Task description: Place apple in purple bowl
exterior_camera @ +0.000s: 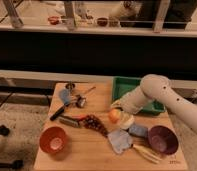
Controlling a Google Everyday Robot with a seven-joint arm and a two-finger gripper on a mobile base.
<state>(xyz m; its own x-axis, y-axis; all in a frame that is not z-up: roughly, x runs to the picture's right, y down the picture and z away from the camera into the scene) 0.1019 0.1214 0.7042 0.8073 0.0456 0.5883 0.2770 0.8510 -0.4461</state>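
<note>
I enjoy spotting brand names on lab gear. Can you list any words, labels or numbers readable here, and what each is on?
No text can be read anywhere in this view.
Small dark mark at the near right corner of the wooden table: possibly print, too blurred to read.
Apple, purple bowl, green tray, robot arm: no lettering visible.
The gripper, right above the apple, shows no label either.
</note>
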